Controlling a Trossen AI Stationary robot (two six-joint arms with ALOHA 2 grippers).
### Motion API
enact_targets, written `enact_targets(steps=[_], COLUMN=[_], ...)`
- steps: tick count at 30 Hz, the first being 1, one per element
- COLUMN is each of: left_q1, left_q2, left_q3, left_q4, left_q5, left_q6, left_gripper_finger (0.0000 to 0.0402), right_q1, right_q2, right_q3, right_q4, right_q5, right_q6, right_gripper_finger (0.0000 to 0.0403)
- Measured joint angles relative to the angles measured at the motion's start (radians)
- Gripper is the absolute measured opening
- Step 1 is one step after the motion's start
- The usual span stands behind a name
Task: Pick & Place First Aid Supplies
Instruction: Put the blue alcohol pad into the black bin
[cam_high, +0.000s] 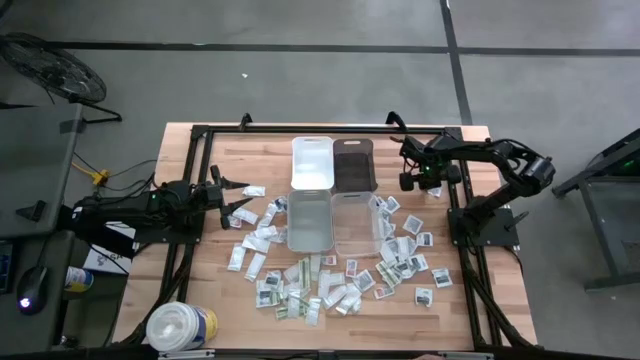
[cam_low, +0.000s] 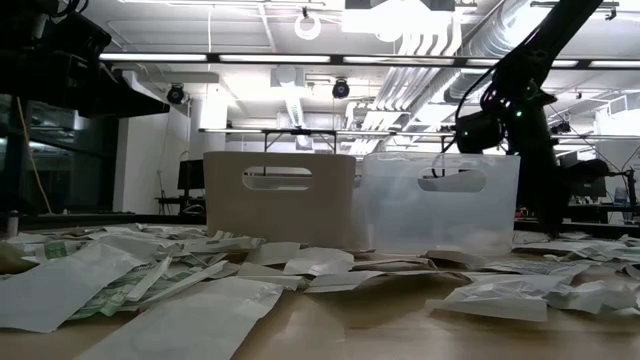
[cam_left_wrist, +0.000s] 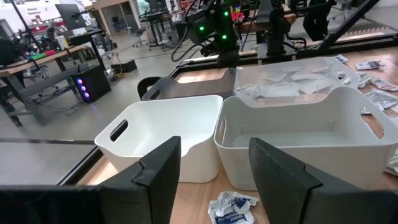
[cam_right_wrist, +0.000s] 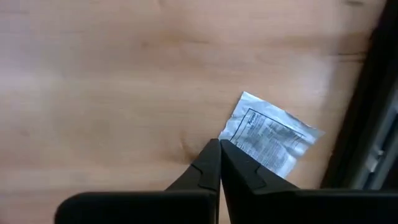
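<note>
Starting at the left edge of the table (cam_high: 180, 290), the left gripper (cam_high: 237, 197) is held up with its fingers spread and nothing between them, pointed across at the bins; it looks to be waiting its turn. A packet (cam_left_wrist: 231, 208) lies on the wood just below it, near the foot of the white bin (cam_left_wrist: 311, 143). At the near left corner stands a big round tub (cam_high: 180, 326), out of the way.

In the middle sit four bins in a block: a white one (cam_high: 312, 162) and a dark one (cam_high: 352, 164) at the far side, a grey-white one (cam_high: 309, 221) and a clear one (cam_high: 357, 222) nearer. The clear bin is still empty, so I judge the sorting is just starting. The first aid supplies (cam_high: 320, 290) are strewn over the wood around the bins, thickest toward the near edge and to the right of the clear bin.

Over by the far right corner, the right gripper (cam_right_wrist: 219, 155) has its fingers pressed together. Its tips meet right at the corner of one stray packet (cam_right_wrist: 270, 140) lying flat near the frame rail. Whether they have actually pinched that corner or only closed beside it, I cannot tell.
</note>
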Motion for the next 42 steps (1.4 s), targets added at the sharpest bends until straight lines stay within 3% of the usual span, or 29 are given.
enact_targets(steps=[9,18,23,31,42], left_q1=[0.0,0.0,0.0,0.0,0.0], left_q2=[0.0,0.0,0.0,0.0,0.0], left_q3=[0.0,0.0,0.0,0.0,0.0], left_q4=[0.0,0.0,0.0,0.0,0.0], left_q5=[0.0,-0.003,-0.003,-0.003,0.0], left_q6=[0.0,0.0,0.0,0.0,0.0], left_gripper_finger=[0.0189,0.0189,0.0189,0.0189,0.0189], right_q1=[0.02,0.058,0.087,0.109,0.092], right_q2=[-0.202,-0.49,-0.574,-0.569,-0.408], right_q3=[0.017,0.018,0.018,0.019,0.019], right_q4=[0.034,0.206,0.331,0.563,0.649], right_q5=[-0.176,-0.443,-0.61,-0.874,-0.913], right_q6=[-0.064,-0.115,-0.162,-0.173,-0.158], right_gripper_finger=[0.0,0.0,0.0,0.0,0.0])
